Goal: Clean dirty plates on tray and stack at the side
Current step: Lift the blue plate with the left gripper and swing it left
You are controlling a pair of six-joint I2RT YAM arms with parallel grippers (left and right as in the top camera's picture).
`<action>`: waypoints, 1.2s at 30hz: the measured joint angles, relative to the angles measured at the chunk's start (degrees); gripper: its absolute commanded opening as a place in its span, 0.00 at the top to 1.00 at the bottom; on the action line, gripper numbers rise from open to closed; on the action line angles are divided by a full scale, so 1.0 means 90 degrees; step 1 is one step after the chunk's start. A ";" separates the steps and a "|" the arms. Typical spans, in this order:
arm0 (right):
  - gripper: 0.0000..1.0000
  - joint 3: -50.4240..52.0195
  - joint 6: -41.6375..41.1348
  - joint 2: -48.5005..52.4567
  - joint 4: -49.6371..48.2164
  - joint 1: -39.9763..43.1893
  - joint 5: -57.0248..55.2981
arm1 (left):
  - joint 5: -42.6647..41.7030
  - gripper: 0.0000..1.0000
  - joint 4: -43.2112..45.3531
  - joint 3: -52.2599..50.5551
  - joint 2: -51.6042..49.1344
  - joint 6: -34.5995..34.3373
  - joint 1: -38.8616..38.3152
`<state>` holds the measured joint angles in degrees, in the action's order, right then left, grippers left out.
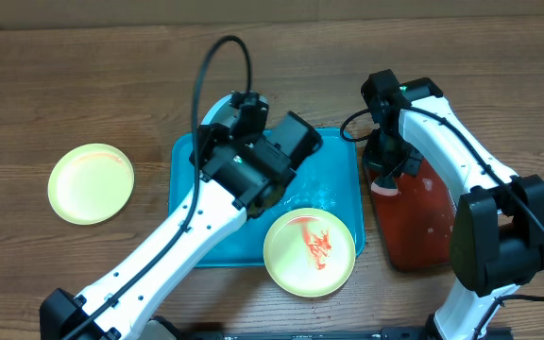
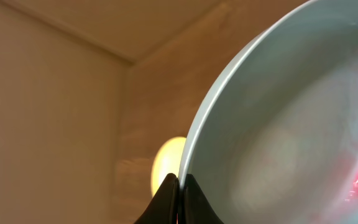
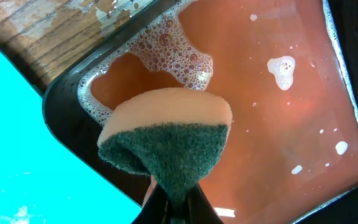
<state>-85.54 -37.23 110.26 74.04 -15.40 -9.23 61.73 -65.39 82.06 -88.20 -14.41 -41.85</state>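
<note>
A: What is the biggest thing here?

B: The wooden table (image 1: 55, 85). In its middle lies the turquoise tray (image 1: 182, 156). Just beside it, at the right of the overhead frame, is the smaller red tray (image 1: 423, 222) with a black rim, filled with reddish water and foam.

A: And the arms, how do they stand?

B: The left arm (image 1: 159, 250) starts at the lower left corner and stretches diagonally over the turquoise tray, with its wrist bent above the upper part of the tray. The right arm (image 1: 461, 146) starts at the lower right, runs up the frame, then folds back down to the upper end of the red tray.

A: Where are the plates?

B: One pale yellow plate (image 1: 91, 183) lies on the table at the left, well apart from the turquoise tray, and it looks clean. A second yellow plate (image 1: 309, 252), with a red-orange smear, sits at the lower right corner of the turquoise tray, and its edge passes over the rim. The third, the blue-white plate (image 2: 278, 118), shows best in the left wrist view. It is tilted and has a red spot at the right edge of that frame.

A: And the pincers?

B: The left pincer (image 2: 178, 186) is clenched on the rim of the blue-white plate. The right pincer (image 3: 174, 202) is clenched on a sponge (image 3: 166, 140), with its green side toward the camera, over the foamy water. Whether the sponge touches the water, I cannot tell.
</note>
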 measured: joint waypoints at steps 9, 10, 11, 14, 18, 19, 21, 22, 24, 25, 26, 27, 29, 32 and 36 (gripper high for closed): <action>0.96 0.0000 0.0097 0.0000 -0.0002 -0.0002 0.0007 | 0.1256 0.96 -0.0024 0.0000 0.0000 0.0296 -0.0729; 0.96 0.0000 0.0112 0.0000 -0.0005 0.0000 0.0007 | 0.1421 0.95 -0.0027 0.0000 0.0000 0.0328 -0.0782; 0.96 0.0000 0.0121 0.0000 -0.0002 -0.0002 0.0007 | 0.1562 0.96 -0.0029 0.0000 0.0000 0.0381 -0.0821; 0.96 0.0000 0.0141 0.0000 -0.0007 0.0000 0.0007 | 0.1872 0.96 -0.0032 0.0000 0.0000 0.0563 -0.0903; 0.96 0.0000 0.0143 0.0000 -0.0007 -0.0002 0.0010 | 0.2120 0.95 -0.0046 0.0000 0.0000 0.0678 -0.0937; 0.96 0.0000 0.0143 0.0000 -0.0007 -0.0002 0.0007 | 0.2176 0.95 -0.0046 0.0000 0.0002 0.0702 -0.0937; 0.96 0.0000 0.0143 0.0000 -0.0005 -0.0002 0.0010 | 0.2280 0.96 -0.0049 0.0000 0.0002 0.0729 -0.0937; 0.96 0.0000 0.0146 0.0000 -0.0007 0.0000 0.0012 | 0.2324 0.95 -0.0049 0.0000 0.0002 0.0748 -0.0937; 0.96 0.0000 0.0146 0.0000 -0.0005 0.0000 0.0019 | 0.2370 0.95 -0.0049 0.0000 0.0002 0.0775 -0.0937; 0.96 0.0000 0.0146 0.0000 -0.0007 -0.0002 0.0027 | 0.2390 0.96 -0.0049 0.0000 0.0002 0.0775 -0.0937; 0.96 0.0000 0.0146 0.0000 -0.0007 0.0000 0.0027 | 0.2407 0.95 -0.0049 0.0000 0.0002 0.0777 -0.0937; 0.96 0.0000 0.0148 0.0000 -0.0010 0.0000 0.0029 | 0.2409 0.95 -0.0049 0.0000 0.0002 0.0780 -0.0937; 0.96 0.0000 0.0153 0.0000 -0.0010 0.0000 0.0029 | 0.2412 0.96 -0.0049 0.0000 0.0002 0.0792 -0.0937; 0.96 0.0000 0.0163 0.0000 -0.0007 -0.0002 0.0029 | 0.2412 0.95 -0.0049 0.0000 0.0002 0.0794 -0.0937; 0.96 0.0000 0.0165 0.0000 -0.0010 0.0000 0.0029 | 0.2412 0.96 -0.0049 0.0000 0.0002 0.0794 -0.0937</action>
<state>-85.54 -35.75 110.26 73.95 -15.40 -8.97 83.44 -65.82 82.06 -88.18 -7.27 -50.28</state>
